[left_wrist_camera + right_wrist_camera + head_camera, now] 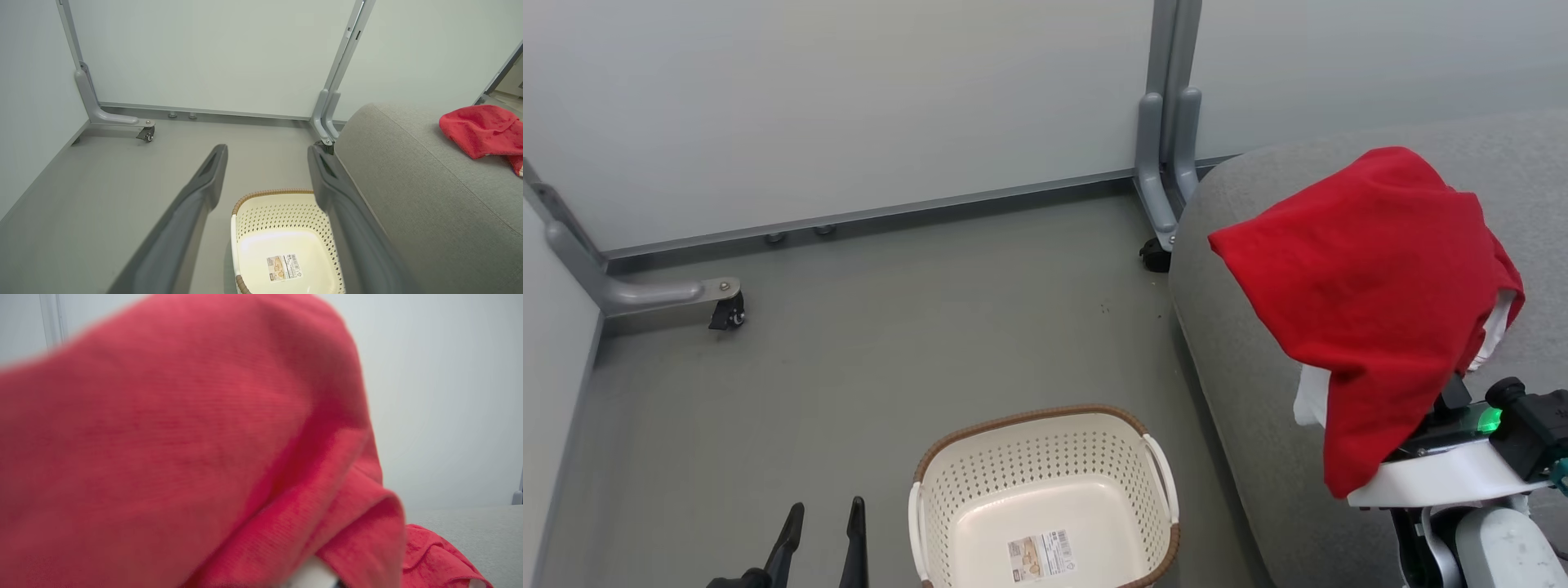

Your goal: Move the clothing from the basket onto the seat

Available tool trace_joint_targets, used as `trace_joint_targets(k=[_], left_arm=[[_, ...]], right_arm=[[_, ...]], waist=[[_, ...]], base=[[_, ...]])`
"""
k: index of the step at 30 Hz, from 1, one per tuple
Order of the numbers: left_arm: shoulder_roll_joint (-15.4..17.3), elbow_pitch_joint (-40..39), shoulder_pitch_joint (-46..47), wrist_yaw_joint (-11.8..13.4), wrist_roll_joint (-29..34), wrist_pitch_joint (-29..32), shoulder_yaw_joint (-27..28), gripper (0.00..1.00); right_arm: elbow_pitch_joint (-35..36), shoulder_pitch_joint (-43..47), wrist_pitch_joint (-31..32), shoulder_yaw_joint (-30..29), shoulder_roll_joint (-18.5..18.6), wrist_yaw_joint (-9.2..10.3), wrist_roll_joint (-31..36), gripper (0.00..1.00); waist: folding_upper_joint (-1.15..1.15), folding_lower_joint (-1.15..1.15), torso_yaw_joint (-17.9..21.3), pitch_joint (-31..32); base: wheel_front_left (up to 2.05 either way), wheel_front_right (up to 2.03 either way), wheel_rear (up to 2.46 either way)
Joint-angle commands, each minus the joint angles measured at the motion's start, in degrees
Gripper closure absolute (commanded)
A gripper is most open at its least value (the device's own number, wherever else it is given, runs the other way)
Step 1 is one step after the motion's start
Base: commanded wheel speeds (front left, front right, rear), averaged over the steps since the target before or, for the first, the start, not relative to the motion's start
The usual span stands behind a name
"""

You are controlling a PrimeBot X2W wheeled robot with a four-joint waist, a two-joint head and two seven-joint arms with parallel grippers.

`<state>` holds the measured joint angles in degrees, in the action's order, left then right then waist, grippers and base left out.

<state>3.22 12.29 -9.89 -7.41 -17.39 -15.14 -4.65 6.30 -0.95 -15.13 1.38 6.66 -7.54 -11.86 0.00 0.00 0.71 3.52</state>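
A red piece of clothing [1372, 278] with white trim hangs draped over my right gripper above the grey seat [1241, 351]. The fingers are hidden under the fabric, and only the white wrist [1445, 478] pokes out below. In the right wrist view this clothing [184, 437] covers most of the picture. More red clothing [482, 128] lies on the seat [408, 183], and its edge [433, 555] shows beside the held piece. The cream basket [1029, 418] stands on the floor beside the seat with just a paper label inside. My left gripper [826, 508] is open, low and left of the basket [273, 192].
Pale partition walls close off the back and left. A grey metal foot with a caster [723, 306] juts out at the left, and an upright post with a caster [1164, 188] stands by the seat's far corner. Grey floor [890, 327] lies between them.
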Motion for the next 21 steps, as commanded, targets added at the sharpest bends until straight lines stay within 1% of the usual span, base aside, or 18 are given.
trace_joint_targets(k=[1,4,10,21], left_arm=[[0.03,-0.22,0.05,-0.12,-0.02,0.02,-0.26,0.00],[-0.01,-0.47,0.35,-0.12,-0.20,0.02,-0.42,0.00],[-0.12,-1.16,1.15,-0.12,0.04,0.02,0.21,0.00],[-0.21,-1.52,3.75,-0.12,0.52,0.02,-0.56,0.00]], right_arm=[[0.34,-0.78,-0.02,-0.05,0.42,0.10,0.45,1.00],[0.33,-0.91,-0.02,-0.33,0.70,0.10,0.46,1.00],[0.31,-1.41,-0.02,-0.74,0.94,0.10,0.13,1.00],[0.56,-2.97,-0.01,-1.18,0.90,0.10,-0.12,1.00]], waist=[[0.00,0.00,1.85,-0.49],[0.00,0.00,3.90,-0.86],[0.00,0.00,9.56,-2.07],[0.00,0.00,21.07,-5.44]], base=[[0.00,0.00,0.00],[0.00,0.00,0.00],[0.00,0.00,0.00],[0.00,0.00,0.00]])
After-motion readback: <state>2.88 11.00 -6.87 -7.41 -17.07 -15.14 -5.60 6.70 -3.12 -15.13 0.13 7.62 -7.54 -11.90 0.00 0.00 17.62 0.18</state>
